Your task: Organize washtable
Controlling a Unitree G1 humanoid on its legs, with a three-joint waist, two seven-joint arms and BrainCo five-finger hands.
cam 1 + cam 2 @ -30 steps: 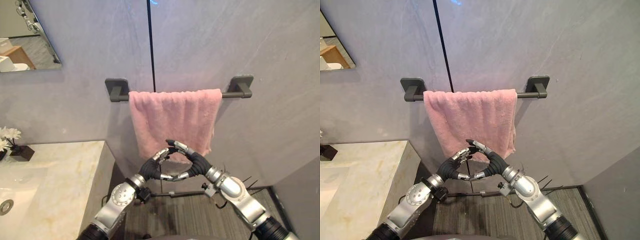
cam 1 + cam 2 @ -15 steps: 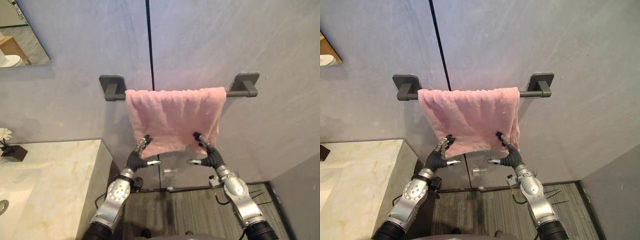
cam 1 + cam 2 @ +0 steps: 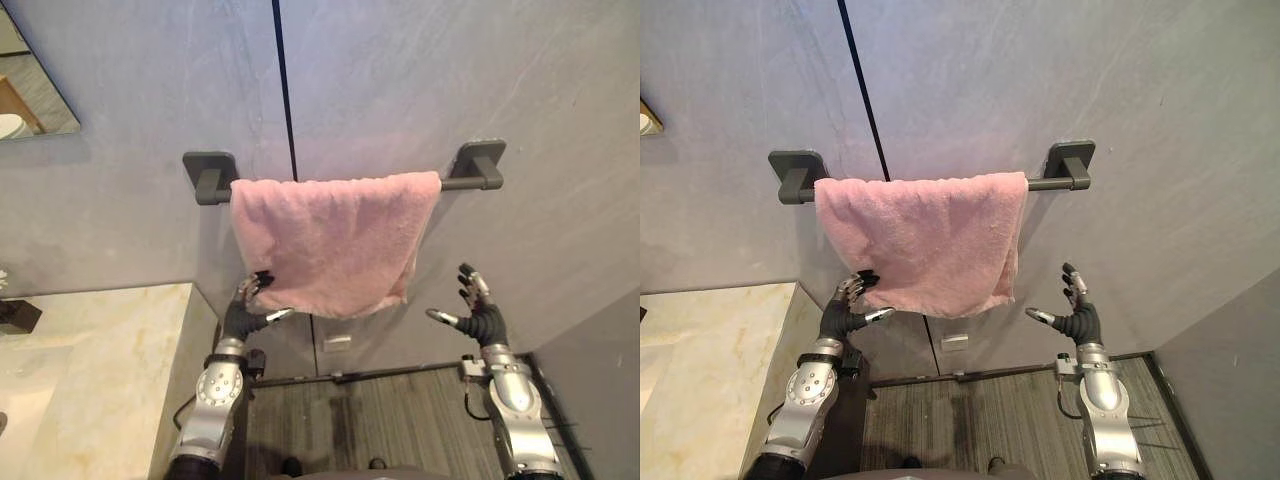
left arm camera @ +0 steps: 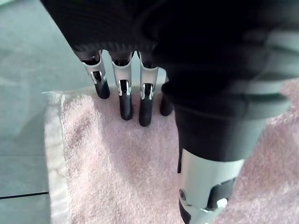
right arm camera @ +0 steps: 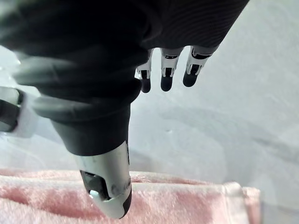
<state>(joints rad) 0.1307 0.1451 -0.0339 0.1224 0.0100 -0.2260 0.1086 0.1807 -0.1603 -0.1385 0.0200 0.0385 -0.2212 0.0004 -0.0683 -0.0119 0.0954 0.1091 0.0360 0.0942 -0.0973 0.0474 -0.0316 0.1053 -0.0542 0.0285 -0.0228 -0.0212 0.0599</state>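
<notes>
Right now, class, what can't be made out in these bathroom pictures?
Bar: its middle, under the towel, eye views.
Towel's back: behind its front, eye views.
Mirror: cut by the left edge, left eye view.
Left hand: whether it touches the towel, too small, eye views.

We see a grey wall (image 3: 400, 80) split by a dark vertical seam (image 3: 283, 90), a mirror corner (image 3: 30, 100), and striped flooring (image 3: 385, 418) below.

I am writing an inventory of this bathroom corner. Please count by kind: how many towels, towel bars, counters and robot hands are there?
Pink terry towel: 1
Dark grey metal towel bar: 1
Beige marble counter: 1
Robot hands, left hand and right hand: 2
Total: 5
</notes>
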